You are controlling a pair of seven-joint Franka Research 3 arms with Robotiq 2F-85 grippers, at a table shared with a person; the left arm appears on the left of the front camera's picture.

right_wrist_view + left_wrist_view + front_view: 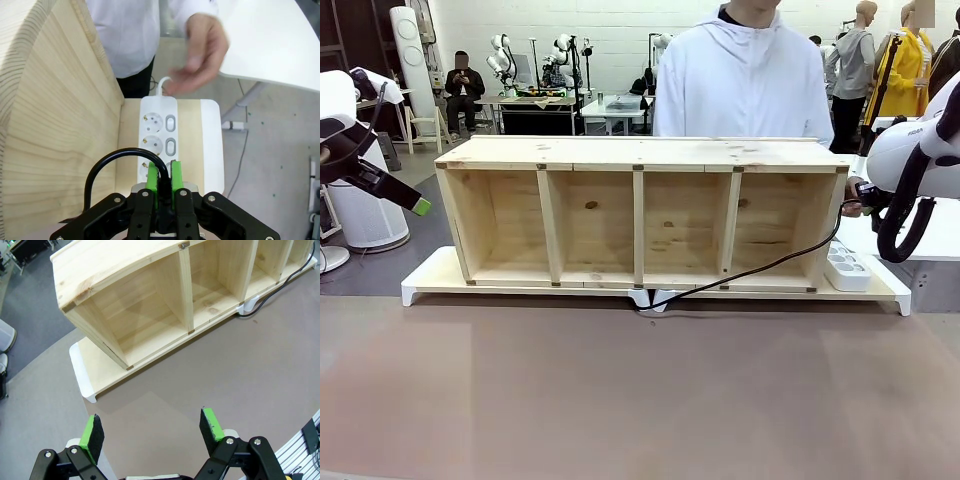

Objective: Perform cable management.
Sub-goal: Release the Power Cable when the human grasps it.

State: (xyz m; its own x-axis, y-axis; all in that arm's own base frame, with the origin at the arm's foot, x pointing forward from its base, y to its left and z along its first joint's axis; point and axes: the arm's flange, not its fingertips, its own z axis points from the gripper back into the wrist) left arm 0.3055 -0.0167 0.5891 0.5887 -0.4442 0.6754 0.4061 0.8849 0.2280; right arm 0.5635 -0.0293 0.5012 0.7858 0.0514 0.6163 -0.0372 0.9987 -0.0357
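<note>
We look across a bare brown table (620, 400) that carries two long pale-wood boards (430, 280), set end to end across its far half. On the boards stands a wooden shelf (640, 152) with four open bays, and a white power strip (847, 268) lies just beside the shelf's right end. A black cable (770, 264) slants from the right along the shelf's foot to the middle of the boards' front edge.

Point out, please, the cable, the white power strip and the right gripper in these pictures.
cable (122, 152): right wrist view, top of its black loop.
white power strip (158, 103): right wrist view, bare far end of its body.
right gripper (164, 167): right wrist view, midway between its green fingertips.
</note>
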